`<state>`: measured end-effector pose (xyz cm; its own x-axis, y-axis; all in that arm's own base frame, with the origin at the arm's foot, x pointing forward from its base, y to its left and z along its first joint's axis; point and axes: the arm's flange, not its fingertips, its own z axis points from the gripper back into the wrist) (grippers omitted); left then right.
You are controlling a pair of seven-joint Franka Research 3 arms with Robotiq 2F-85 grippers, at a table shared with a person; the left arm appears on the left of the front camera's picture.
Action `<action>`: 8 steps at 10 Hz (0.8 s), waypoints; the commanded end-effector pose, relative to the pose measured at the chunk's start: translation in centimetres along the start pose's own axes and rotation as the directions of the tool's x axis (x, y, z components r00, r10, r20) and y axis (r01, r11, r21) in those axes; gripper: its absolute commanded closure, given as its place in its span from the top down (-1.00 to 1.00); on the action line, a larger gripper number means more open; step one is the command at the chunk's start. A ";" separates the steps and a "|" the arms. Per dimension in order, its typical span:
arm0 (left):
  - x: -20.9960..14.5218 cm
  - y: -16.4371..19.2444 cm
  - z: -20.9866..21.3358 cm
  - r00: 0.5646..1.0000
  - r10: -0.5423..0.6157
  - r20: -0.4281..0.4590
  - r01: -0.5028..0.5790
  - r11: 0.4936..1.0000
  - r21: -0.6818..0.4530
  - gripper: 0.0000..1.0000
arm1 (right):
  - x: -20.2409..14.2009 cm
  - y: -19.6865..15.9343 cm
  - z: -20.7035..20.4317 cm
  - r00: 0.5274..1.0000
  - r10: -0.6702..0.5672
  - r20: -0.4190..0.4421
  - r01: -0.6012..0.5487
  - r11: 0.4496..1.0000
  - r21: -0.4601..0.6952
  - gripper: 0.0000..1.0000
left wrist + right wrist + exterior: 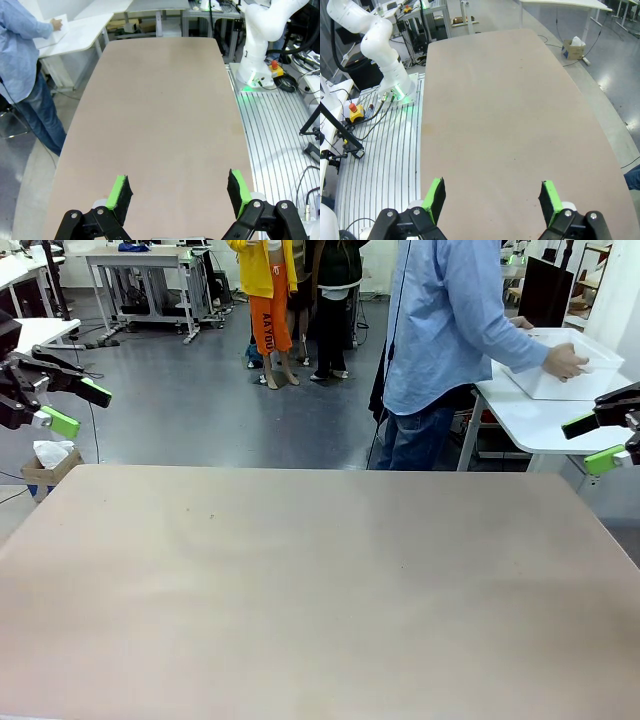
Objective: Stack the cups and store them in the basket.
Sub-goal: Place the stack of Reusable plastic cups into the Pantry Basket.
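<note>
The cups are out of view. The basket [548, 383], a white rectangular bin, rests on a white side table [535, 425] beyond the far right corner. A person in a blue shirt [440, 320] stands there with a hand [566, 361] on its rim. My left gripper [78, 408] hovers open at the left edge, above floor level beside the table; the left wrist view shows the left gripper [178, 190] empty over bare tabletop. My right gripper [590, 443] hangs open at the right edge, and in the right wrist view the right gripper [492, 197] holds nothing.
The tan tabletop [320, 580] stretches between both arms. A cardboard box with tissue [50, 465] sits on the floor at far left. The arm bases [260, 45] [385, 55] stand on ribbed metal plates along the near side, with cables and a red stop button [353, 107].
</note>
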<state>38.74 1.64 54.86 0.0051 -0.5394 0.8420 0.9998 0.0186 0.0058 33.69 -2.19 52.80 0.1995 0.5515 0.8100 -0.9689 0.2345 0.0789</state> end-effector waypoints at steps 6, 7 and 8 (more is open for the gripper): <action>0.1 0.0 0.2 1.000 -0.006 -0.005 0.006 1.000 -0.007 1.00 | 0.3 -0.1 0.1 1.000 0.000 0.022 0.000 1.000 0.004 1.00; 0.1 0.0 0.2 1.000 -0.006 -0.005 0.006 1.000 -0.007 1.00 | 0.3 -0.1 0.1 1.000 0.000 0.022 0.000 1.000 0.004 1.00; 0.1 0.0 0.2 1.000 -0.006 -0.005 0.006 1.000 -0.007 1.00 | 0.3 -0.1 0.1 1.000 0.000 0.022 0.000 1.000 0.004 1.00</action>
<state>38.74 1.64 54.86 0.0051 -0.5395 0.8420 0.9998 0.0186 0.0059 33.69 -2.19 52.80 0.1995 0.5515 0.8100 -0.9689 0.2345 0.0789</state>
